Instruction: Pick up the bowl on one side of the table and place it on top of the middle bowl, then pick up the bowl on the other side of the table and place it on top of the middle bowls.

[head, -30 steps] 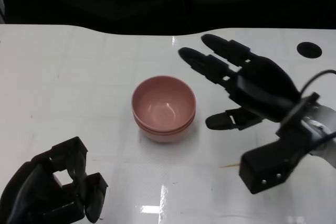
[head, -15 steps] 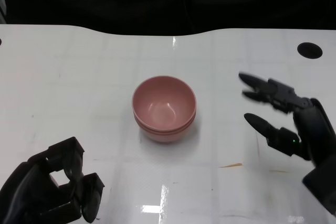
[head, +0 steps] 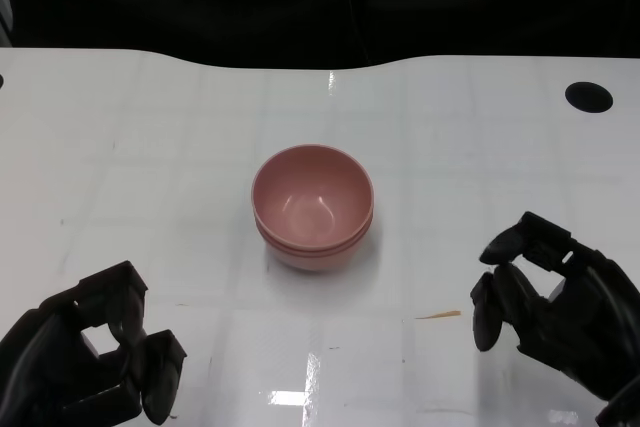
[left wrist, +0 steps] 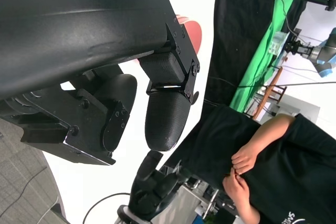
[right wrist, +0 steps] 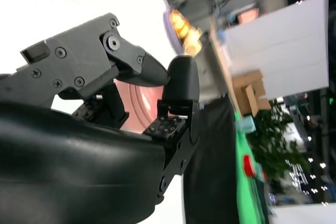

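Sitting mid-table (head: 120, 147), the pink bowls (head: 312, 205) are nested in one stack, the top bowl holding nothing. My left hand (head: 85, 362) rests well to the stack's near left, fingers curled in on nothing. My right hand (head: 555, 307), stretched flat beside the stack a second ago, has pulled back to the stack's near right, and its fingers now curl inward, empty. A person (left wrist: 262, 156) stands beyond the table.

Pink bowls (head: 312, 207) sit nested in one stack at the centre of the white desk (head: 150, 147). The left hand (head: 85, 362) rests at seven o'clock and the right hand (head: 560, 312) at four o'clock, both with fingers curled in, holding nothing. A black hole (head: 589, 96) marks the desk at two o'clock.
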Available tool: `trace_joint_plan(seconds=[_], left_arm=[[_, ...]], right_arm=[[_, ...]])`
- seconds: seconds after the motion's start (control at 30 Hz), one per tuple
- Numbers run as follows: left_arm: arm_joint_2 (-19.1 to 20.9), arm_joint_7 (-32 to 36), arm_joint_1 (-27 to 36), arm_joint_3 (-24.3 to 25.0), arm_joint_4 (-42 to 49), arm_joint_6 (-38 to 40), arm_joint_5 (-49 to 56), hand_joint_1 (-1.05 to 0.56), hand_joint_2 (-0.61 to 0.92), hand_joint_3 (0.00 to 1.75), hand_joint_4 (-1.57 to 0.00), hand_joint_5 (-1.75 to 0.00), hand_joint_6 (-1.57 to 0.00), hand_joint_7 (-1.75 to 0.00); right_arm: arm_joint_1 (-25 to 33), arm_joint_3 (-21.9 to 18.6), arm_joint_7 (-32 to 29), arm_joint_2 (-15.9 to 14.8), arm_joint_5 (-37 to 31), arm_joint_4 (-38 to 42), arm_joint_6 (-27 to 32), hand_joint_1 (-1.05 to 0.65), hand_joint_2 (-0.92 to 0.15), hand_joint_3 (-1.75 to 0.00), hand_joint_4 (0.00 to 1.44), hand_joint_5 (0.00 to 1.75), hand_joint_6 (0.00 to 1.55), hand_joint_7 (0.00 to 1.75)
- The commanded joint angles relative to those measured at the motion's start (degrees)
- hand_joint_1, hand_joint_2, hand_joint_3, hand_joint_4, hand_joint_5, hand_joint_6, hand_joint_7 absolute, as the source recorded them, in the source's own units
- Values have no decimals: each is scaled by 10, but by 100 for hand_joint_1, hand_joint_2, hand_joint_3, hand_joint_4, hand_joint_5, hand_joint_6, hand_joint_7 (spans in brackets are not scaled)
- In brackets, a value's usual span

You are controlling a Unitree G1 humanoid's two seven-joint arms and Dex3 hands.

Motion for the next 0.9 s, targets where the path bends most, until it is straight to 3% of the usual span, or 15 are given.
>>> trace_joint_plan(seconds=[0.03,0.33,0.9], left_arm=[[11,-11,0,9,6,-1,-5,17,81,157,-109,-175,-89,-175],[14,-15,2,12,-1,1,-1,18,87,151,-111,-175,-90,-175],[10,-27,-3,8,14,-16,11,17,76,159,-112,-175,-92,-175]], right_arm=[[18,-30,10,5,25,-16,39,-8,-55,-112,95,175,72,167],[49,-85,34,35,43,-9,69,-7,-59,-115,91,175,66,166],[50,-102,44,63,24,-9,81,-4,-63,-116,92,175,62,170]])
